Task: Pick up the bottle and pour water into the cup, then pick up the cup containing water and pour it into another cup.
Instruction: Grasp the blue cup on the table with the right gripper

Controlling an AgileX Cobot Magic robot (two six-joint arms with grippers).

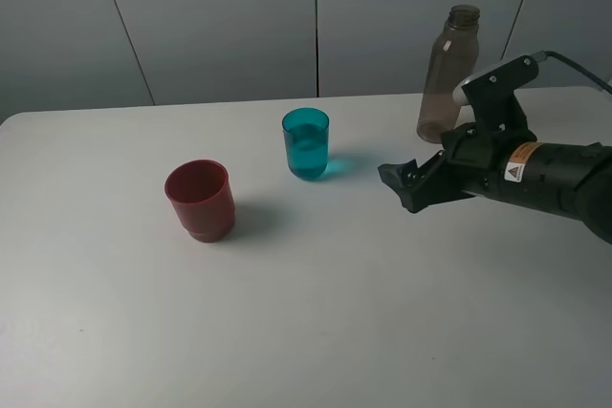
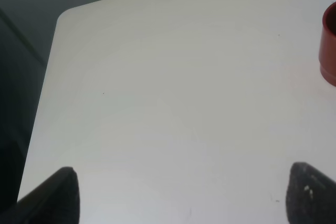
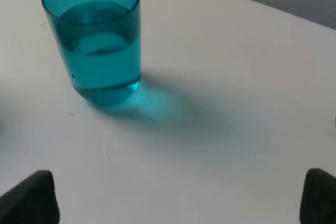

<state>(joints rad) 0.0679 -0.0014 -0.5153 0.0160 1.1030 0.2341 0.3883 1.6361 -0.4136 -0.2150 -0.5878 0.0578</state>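
Altogether one bottle [image 1: 448, 74], one teal cup [image 1: 306, 143], one red cup [image 1: 200, 201]; right tool [image 3: 176, 198] and left tool [image 2: 184, 195] agape.

Bright diffuse light, soft teal shadow beside the cup [image 3: 92, 35]
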